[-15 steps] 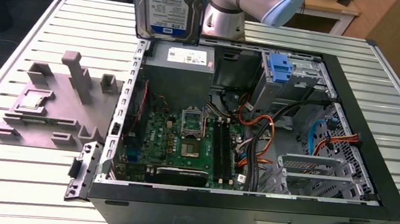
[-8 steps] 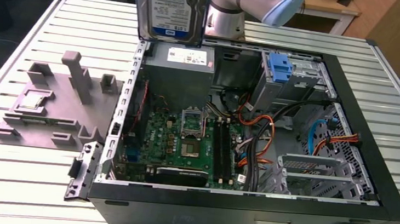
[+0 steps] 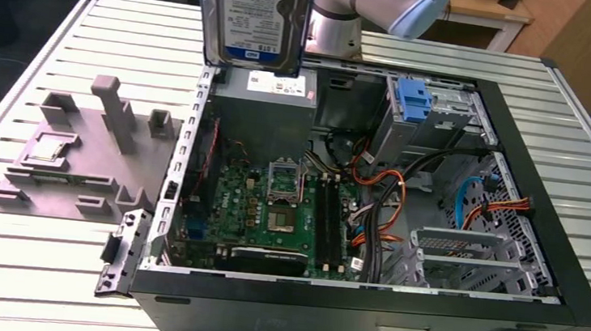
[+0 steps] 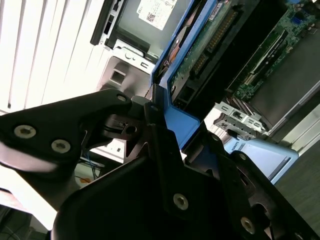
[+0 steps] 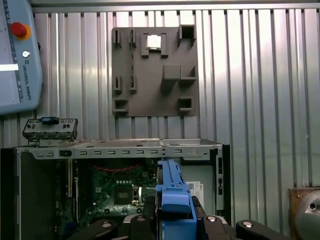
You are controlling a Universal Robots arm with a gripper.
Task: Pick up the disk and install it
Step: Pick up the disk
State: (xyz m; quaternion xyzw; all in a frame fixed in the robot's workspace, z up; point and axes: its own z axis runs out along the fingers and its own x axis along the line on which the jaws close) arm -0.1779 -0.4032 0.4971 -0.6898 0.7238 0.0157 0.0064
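Note:
The disk (image 3: 254, 15) hangs upright in the air, label facing the exterior view, above the back corner of the open computer case (image 3: 369, 303) on that view's left. It is a silver drive with a white-and-blue label in a blue carrier. In the second wrist view my gripper (image 4: 155, 117) is shut on the carrier's blue edge (image 4: 175, 122), with black fingers (image 4: 100, 120) on either side. The first wrist view looks down along the carrier (image 5: 172, 195), held edge-on between the black fingers (image 5: 220, 225), with the case interior below.
Inside the case are a green motherboard (image 3: 275, 208), a grey power supply box (image 3: 270, 90), a metal drive bay with a blue bracket (image 3: 415, 104) and loose cables (image 3: 390, 199). A grey parts fixture (image 3: 79, 153) lies on the slatted table (image 3: 25, 270) at the exterior view's left.

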